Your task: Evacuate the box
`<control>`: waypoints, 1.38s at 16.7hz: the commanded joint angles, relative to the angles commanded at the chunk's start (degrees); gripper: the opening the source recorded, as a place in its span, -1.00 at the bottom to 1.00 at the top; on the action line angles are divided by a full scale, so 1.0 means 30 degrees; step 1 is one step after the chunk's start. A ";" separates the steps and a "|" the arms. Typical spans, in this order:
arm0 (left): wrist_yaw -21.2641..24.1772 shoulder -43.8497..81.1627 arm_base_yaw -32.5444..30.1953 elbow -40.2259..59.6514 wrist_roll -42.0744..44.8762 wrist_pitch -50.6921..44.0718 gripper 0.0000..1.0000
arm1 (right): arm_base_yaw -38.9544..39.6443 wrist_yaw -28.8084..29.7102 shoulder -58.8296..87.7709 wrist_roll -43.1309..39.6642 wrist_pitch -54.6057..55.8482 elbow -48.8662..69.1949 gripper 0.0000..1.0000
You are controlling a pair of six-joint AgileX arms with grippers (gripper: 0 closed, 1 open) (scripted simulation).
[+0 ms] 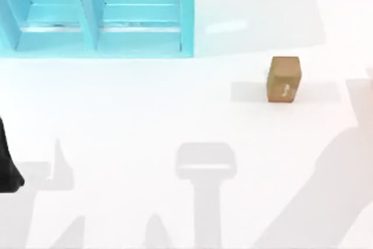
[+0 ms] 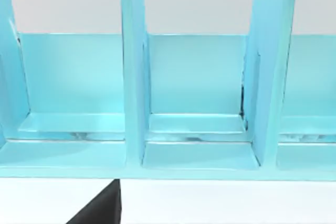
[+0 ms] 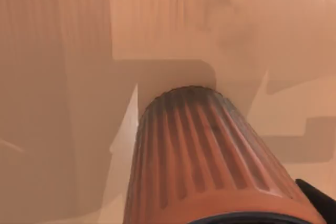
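Note:
A small brown box point(image 1: 284, 79) with a white mark on its front stands alone on the white table, right of centre. My left arm point(image 1: 7, 170) is a black shape at the table's left edge, far from the box. A black part of my left gripper point(image 2: 100, 211) shows in the left wrist view, which faces the cyan shelf unit point(image 2: 134, 103). In the right wrist view an orange ribbed cylinder point(image 3: 205, 161) sits very close to the camera, with a dark corner of my right gripper point(image 3: 317, 195) beside it. Whether that gripper holds the cylinder I cannot tell.
The cyan shelf unit point(image 1: 93, 16) with upright dividers and open compartments stands at the back left of the table. Open white table lies between it and the box. Arm shadows fall across the front of the table.

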 joint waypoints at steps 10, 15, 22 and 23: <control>0.0000 0.0000 0.0000 0.0000 0.0000 0.0000 1.00 | 0.0076 -0.0003 -0.0181 0.0025 -0.1251 0.0958 -1.00; 0.0000 0.0000 0.0000 0.0000 0.0000 0.0000 1.00 | 0.0261 -0.0020 -0.0508 0.0047 -0.5116 0.4514 -1.00; 0.0000 0.0000 0.0000 0.0000 0.0000 0.0000 1.00 | -0.0033 -0.0019 -0.0351 -0.0056 -0.9562 0.9232 -1.00; 0.0000 0.0000 0.0000 0.0000 0.0000 0.0000 1.00 | -0.0073 -0.0013 -0.0326 -0.0066 -0.9744 0.9439 -1.00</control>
